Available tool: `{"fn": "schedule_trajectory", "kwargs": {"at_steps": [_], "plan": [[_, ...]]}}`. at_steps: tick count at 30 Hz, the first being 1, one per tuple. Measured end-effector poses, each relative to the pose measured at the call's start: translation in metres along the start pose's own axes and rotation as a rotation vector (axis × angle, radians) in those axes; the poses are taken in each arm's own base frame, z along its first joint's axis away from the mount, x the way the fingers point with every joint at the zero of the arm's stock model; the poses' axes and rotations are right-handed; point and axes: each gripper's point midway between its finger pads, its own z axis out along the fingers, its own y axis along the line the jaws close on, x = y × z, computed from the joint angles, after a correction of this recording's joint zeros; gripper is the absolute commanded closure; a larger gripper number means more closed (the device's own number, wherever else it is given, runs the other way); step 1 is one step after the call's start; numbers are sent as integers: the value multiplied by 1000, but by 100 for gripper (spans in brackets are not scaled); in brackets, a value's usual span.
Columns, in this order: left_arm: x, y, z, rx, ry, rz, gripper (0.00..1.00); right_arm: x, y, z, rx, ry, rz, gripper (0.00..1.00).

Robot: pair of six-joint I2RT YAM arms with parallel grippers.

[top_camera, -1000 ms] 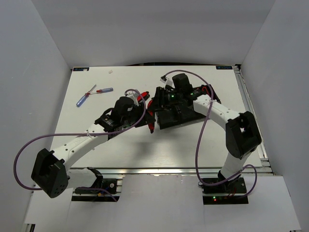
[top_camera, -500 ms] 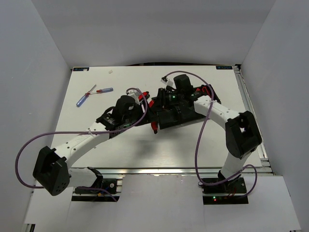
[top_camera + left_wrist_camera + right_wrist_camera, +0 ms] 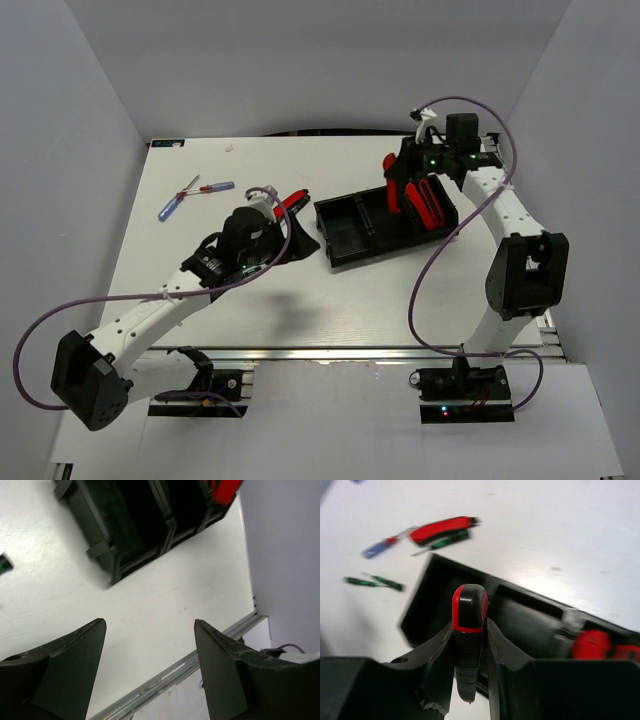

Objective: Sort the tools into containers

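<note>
Right pincer (image 3: 470, 630) clenched on a red pocket knife (image 3: 469, 605), hanging over the tray (image 3: 340, 228) near the end already holding red knives (image 3: 428, 200), likely grouping like with like; left pincer (image 3: 150, 625) released, empty, high over the counter (image 3: 165, 600).

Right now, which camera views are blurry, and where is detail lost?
Right wrist view: the black tray and the loose tools beyond it smear with motion blur, while the gripped red-and-black tool is crisp. Left wrist view: sharp, but the tray's compartments sink into black. Top external view: sharp, evenly lit, soft shadows only.
</note>
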Motion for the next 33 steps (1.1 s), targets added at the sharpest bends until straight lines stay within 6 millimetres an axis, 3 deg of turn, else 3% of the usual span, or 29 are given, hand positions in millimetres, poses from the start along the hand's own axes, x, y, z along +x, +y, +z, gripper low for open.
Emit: {"fn": "schedule_trajectory", "kwargs": {"at_steps": [3, 7, 13, 17, 19, 20, 23, 29, 33], "plan": [[12, 15, -6, -34, 14, -4, 16, -8, -33, -19, 113, -4, -85, 99], [16, 24, -10, -60, 14, -9, 16, -3, -70, -39, 232, 27, -137, 97], [12, 27, -11, -73, -2, -8, 16, 15, -113, -48, 317, 95, -179, 90], [11, 29, -13, -79, -15, -11, 16, 32, -124, -41, 312, 144, -184, 83], [13, 31, -14, -85, -16, -15, 16, 38, -128, -38, 304, 160, -185, 75], [13, 32, -14, -88, -15, -17, 16, 40, -129, -36, 299, 165, -184, 62], [14, 33, -15, -95, -12, -25, 16, 47, -131, -31, 285, 177, -180, 39], [15, 44, -15, -144, -12, -32, 17, 48, -132, -31, 274, 177, -188, 28], [9, 50, -6, -186, 11, -14, 16, 46, -132, -41, 254, 168, -199, 19]]}}
